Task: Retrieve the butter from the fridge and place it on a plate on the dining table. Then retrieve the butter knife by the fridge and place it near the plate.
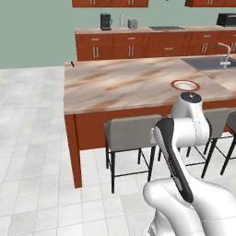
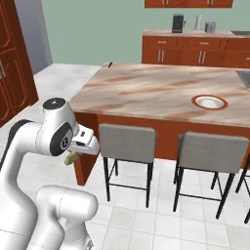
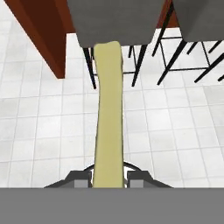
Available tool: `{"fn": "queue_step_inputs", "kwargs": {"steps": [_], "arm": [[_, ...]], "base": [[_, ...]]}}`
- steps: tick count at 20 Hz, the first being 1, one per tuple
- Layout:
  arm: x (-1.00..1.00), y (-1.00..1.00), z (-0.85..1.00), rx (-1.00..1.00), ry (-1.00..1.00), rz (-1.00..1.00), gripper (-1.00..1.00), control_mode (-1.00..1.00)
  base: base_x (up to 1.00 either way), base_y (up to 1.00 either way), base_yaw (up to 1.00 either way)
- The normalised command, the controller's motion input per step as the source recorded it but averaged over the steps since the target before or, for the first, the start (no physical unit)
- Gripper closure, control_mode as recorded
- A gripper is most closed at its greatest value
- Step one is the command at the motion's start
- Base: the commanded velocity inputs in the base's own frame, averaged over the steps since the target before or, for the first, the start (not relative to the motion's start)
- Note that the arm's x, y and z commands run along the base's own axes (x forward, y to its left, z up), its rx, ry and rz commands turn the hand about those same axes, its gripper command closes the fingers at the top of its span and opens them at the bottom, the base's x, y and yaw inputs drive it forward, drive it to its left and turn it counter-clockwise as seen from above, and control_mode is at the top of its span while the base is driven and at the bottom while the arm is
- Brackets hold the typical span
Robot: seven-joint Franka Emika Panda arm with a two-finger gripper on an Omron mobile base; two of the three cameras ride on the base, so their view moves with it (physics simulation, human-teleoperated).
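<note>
My gripper (image 3: pixel 109 177) is shut on the butter (image 3: pixel 108 113), a long pale yellow-olive stick that points away from the hand over the tiled floor toward a stool seat. In the right base view the butter (image 2: pixel 72 157) pokes out below the hand, low in front of the dining table (image 2: pixel 146 93). The plate (image 1: pixel 185 85), red-brown rimmed, lies near the table's front edge, right of centre (image 2: pixel 210 102), with nothing on it. A small slim dark item, which looks like the butter knife (image 1: pixel 72 64), lies at the table's far left corner (image 2: pixel 110 64). The fridge is out of view.
Grey stools (image 2: pixel 128 141) (image 2: pixel 211 151) stand tucked along the table's near side. A sink with a tap (image 1: pixel 224 55) is set in the table's right end. The back counter (image 1: pixel 138 44) carries a coffee machine. A tall red-brown cabinet (image 2: pixel 12 63) stands at the left.
</note>
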Motion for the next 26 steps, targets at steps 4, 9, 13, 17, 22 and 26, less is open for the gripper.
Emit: {"fn": "queue_step_inputs", "kwargs": {"steps": [4, 9, 13, 17, 22, 26], "arm": [[0.0, 0.0, 0.0, 0.0, 0.0, 0.0, 1.0, 1.0], [0.0, 0.0, 0.0, 0.0, 0.0, 0.0, 1.0, 1.0], [0.0, 0.0, 0.0, 0.0, 0.0, 0.0, 1.0, 1.0], [0.0, 0.0, 0.0, 0.0, 0.0, 0.0, 1.0, 1.0], [0.0, 0.0, 0.0, 0.0, 0.0, 0.0, 1.0, 1.0], [0.0, 0.0, 0.0, 0.0, 0.0, 0.0, 1.0, 1.0]], "base": [[0.32, -1.0, 0.0], [0.6, -1.0, 0.0], [0.49, -0.94, 0.0], [0.53, -0.9, 0.0], [0.46, -0.09, 0.0], [0.65, 0.0, 0.0]]}}
